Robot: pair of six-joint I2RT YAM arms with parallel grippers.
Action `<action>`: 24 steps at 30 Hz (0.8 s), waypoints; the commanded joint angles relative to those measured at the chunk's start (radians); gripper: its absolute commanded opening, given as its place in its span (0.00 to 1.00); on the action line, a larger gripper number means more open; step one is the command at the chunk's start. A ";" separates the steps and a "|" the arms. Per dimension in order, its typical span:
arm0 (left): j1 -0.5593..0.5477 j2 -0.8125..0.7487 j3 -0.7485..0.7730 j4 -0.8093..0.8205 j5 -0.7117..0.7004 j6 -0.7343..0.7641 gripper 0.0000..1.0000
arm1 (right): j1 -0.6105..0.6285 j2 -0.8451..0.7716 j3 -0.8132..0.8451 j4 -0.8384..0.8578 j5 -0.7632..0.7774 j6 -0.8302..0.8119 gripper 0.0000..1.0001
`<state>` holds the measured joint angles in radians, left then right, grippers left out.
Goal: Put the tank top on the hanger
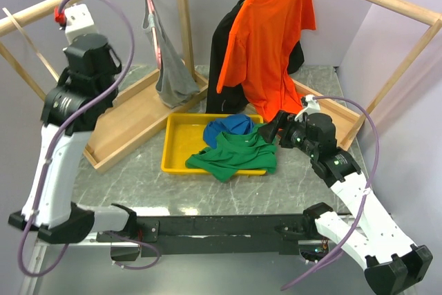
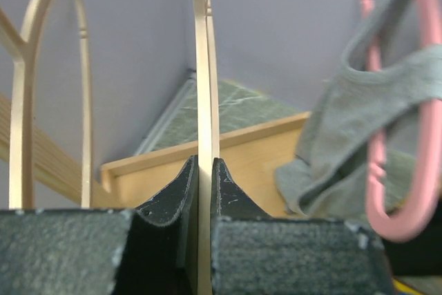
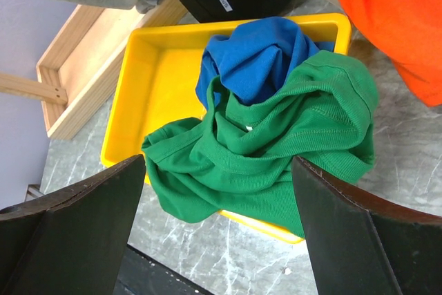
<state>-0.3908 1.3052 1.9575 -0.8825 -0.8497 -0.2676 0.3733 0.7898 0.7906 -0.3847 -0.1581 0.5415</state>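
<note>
The green tank top lies crumpled over the front right of the yellow tray, partly over its rim; it also shows in the right wrist view. My right gripper is open and empty, hovering just above and right of the top, its fingers spread wide on either side of it. My left gripper is raised high at the far left by the rack rail. It is shut on the thin pale wooden hanger, which is seen edge-on in the left wrist view. The hanger shows faintly in the top view.
The yellow tray also holds a blue garment. A grey tank top hangs on a pink hanger. An orange T-shirt and a black garment hang at the back. Wooden rack rails and base frames surround the table.
</note>
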 commanded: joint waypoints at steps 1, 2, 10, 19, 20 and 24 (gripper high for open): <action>-0.006 -0.109 -0.043 0.102 0.149 0.016 0.01 | 0.004 0.005 0.002 0.029 0.014 -0.006 0.94; -0.006 -0.119 -0.046 0.087 0.176 0.005 0.01 | 0.004 0.006 0.004 0.027 0.014 -0.006 0.94; -0.006 -0.220 -0.144 0.105 0.389 0.014 0.01 | 0.004 0.006 0.001 0.026 0.022 -0.011 0.94; -0.006 -0.320 -0.158 0.085 0.583 0.010 0.01 | 0.004 0.017 -0.001 0.029 0.026 -0.012 0.94; -0.006 -0.330 -0.167 0.083 0.592 0.005 0.01 | 0.004 0.017 -0.001 0.030 0.026 -0.014 0.94; -0.006 -0.392 -0.204 0.086 0.618 -0.005 0.01 | 0.004 0.025 0.002 0.024 0.032 -0.020 0.94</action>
<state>-0.3943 0.9745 1.7775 -0.8341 -0.3031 -0.2718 0.3733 0.8070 0.7906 -0.3843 -0.1394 0.5407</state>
